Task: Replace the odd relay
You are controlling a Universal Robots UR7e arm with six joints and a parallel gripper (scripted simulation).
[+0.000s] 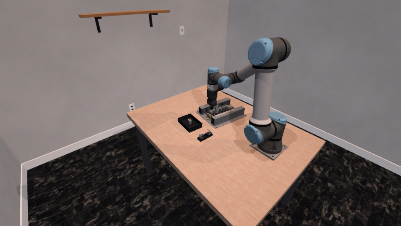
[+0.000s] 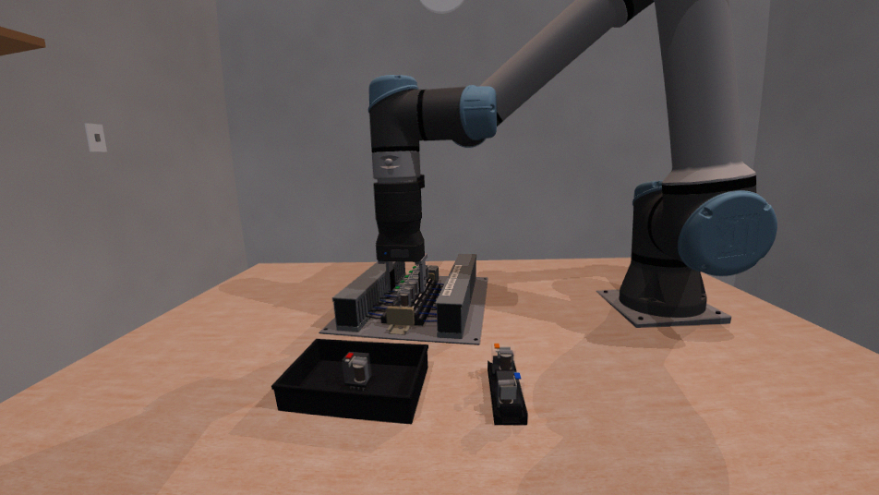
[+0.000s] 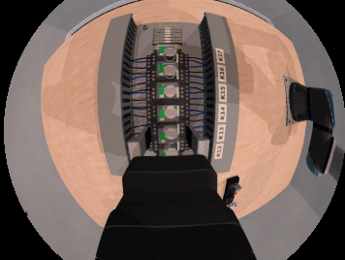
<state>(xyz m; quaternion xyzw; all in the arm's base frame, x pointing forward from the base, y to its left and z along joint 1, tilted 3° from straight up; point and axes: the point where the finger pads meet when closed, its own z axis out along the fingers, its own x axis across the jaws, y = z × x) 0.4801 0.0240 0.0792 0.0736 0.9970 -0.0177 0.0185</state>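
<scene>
The relay panel lies on the table with a row of relays, all showing green test buttons in the wrist view. My gripper is open and empty, just above the near part of the row; it also shows in the top view. Its body hides the nearest part of the row in the wrist view. A relay with a red button lies in the black tray. The spare holder carries two relays, one with an orange button and one with a blue button.
Two tall grey terminal blocks flank the relay row. The arm's base stands on the table right of the panel. The tray sits in front of the panel, the holder to its right.
</scene>
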